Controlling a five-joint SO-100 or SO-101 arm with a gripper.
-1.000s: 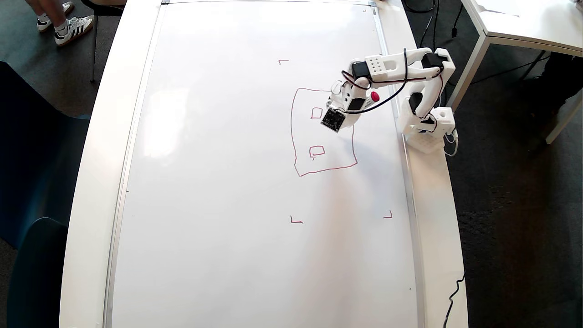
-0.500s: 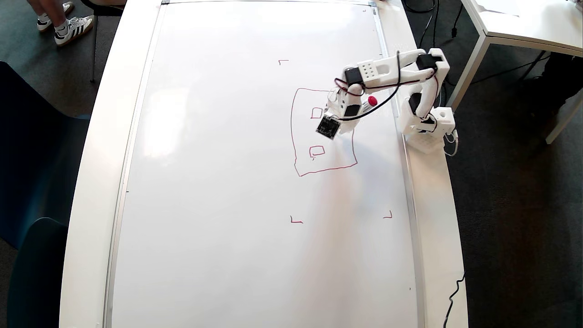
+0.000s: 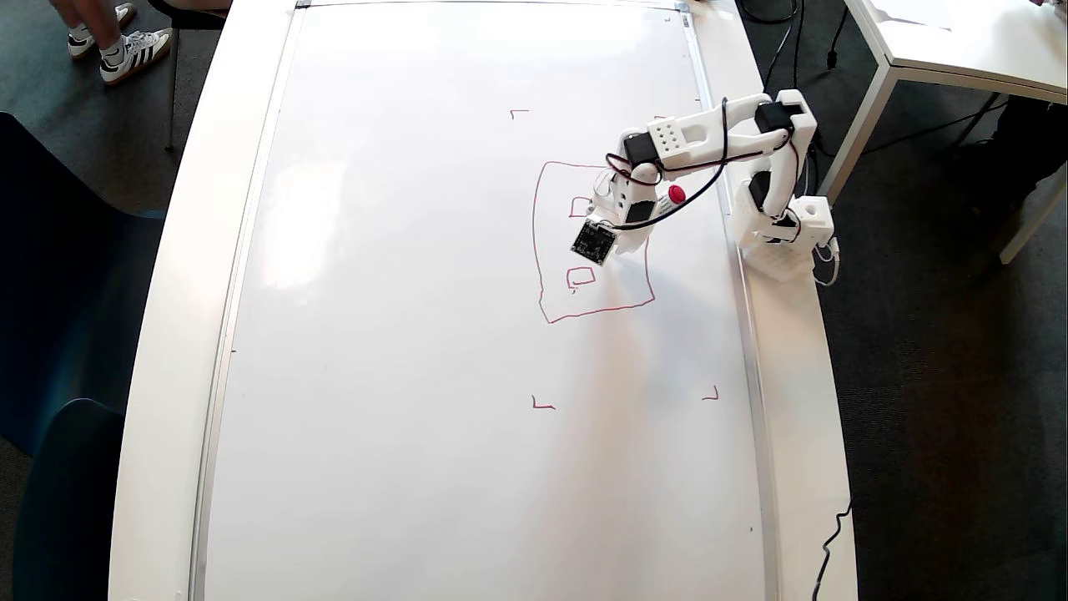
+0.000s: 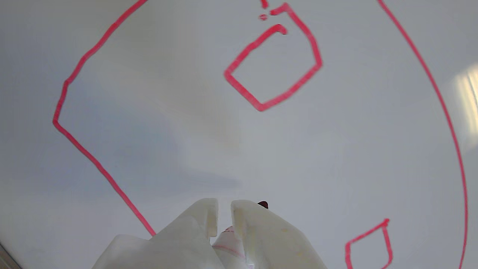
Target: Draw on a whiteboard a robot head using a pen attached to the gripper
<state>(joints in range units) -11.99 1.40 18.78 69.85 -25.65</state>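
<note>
1. Red marker lines already give you most of the robot head [image 3: 594, 242]: a wobbly outline on the whiteboard [image 3: 417, 334] with two small squares inside it, one partly hidden under the arm in the overhead view.
2. Your gripper [image 4: 223, 218] sits inside that outline, between the two squares and nearer the side toward the arm base. Its jaws stand almost closed, a narrow slot between them, clamped on the pen [image 4: 228, 239] whose white body shows in the gap.
3. The step in hand looks like adding a further inner feature, probably a mouth, so place the dark tip [image 4: 263, 204] clear of the outline stroke running just beside the gripper in the wrist view.
4. Keep the pressure light and even; the existing strokes wobble, so move slowly and close each corner before you lift.
5. Whether the tip touches the board I cannot tell from either view.
6. The overhead view gives you what the wrist view cannot: the whole outline, the red corner marks [image 3: 542, 405], the pen's red end [image 3: 676, 194] poking out behind the wrist, and no stalked box drawn yet.
7. The wrist view alone shows the jaws, the tip, and the unjoined corner of the far square [image 4: 274, 61].
</note>
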